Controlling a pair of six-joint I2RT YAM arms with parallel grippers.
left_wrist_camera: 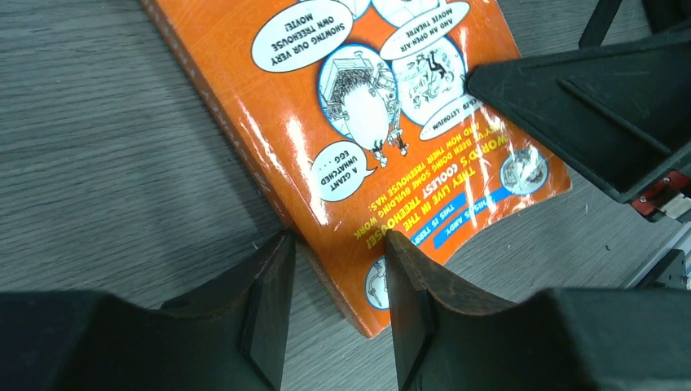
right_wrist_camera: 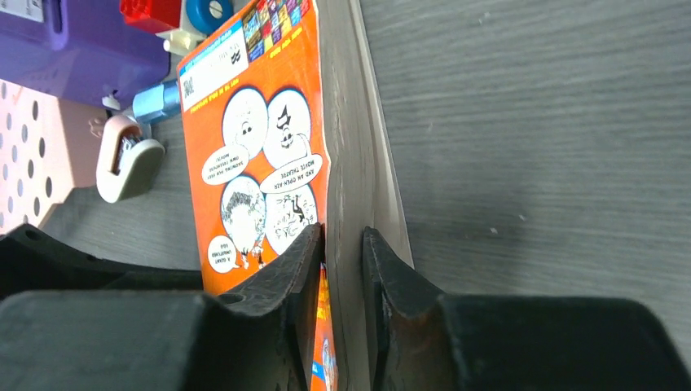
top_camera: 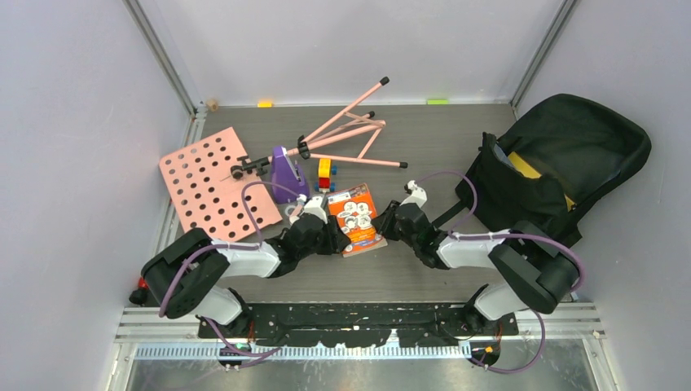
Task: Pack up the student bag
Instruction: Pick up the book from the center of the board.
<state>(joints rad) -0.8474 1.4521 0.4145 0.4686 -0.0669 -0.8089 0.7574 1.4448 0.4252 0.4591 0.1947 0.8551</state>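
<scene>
Right jaws are pinched tight on the orange book's (top_camera: 356, 218) page edge, left jaws half-open astride its spine corner. The student bag (top_camera: 562, 163) gapes off to the book's right, so the right arm's nearer.

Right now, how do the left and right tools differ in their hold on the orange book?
The left tool is open, straddling the spine edge of the book; the right tool is pinched shut on its page edge. The left tool's gap is wide, the right tool's narrow. Both are at the same book.
</scene>
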